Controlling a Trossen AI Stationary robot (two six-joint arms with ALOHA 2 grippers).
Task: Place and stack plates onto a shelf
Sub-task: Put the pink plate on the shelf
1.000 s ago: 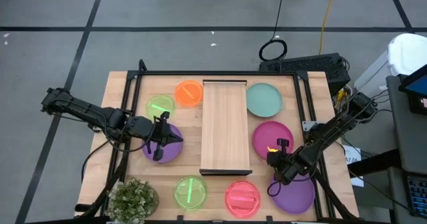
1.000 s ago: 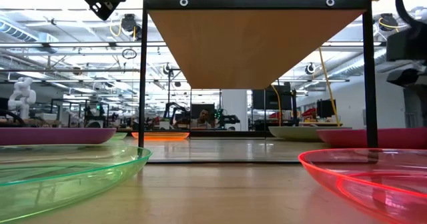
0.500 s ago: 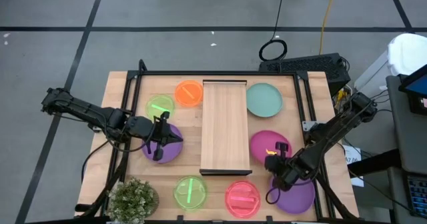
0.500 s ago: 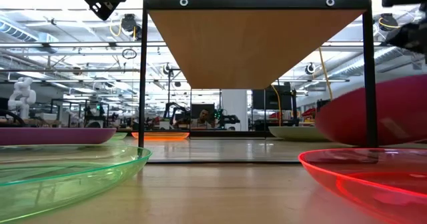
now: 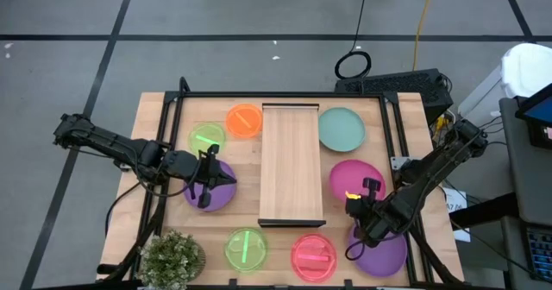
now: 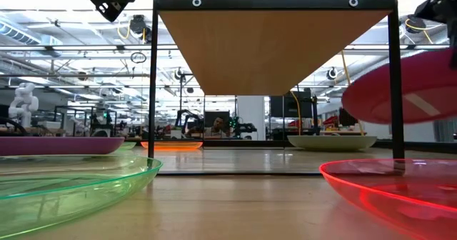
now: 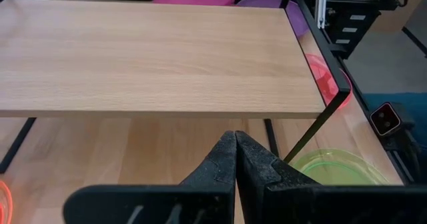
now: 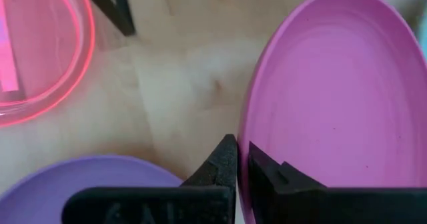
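Observation:
My right gripper is shut on the magenta plate, right of the shelf. In the low view the magenta plate hangs tilted above the table. My left gripper is shut and touches nothing. It hovers high over a purple plate left of the shelf, and in its wrist view the shut fingers face the shelf board. A second purple plate lies flat beside my right gripper. My right gripper pinches the magenta plate's rim on the side toward the table's near edge. One finger is on the plate's upper face and one on its underside. It comes in slanting from the near right. The part of the plate that shows is clear of the table, tilted.
Flat on the table lie a teal plate, an orange plate, two green plates and a pink-red plate. A potted plant stands at the near left corner. Dark frame bars run along the table's sides.
My right gripper has risen with the magenta plate. The plate lay flat on the table a second ago, then tipped up, and now hangs tilted above the table. The left arm has kept still.

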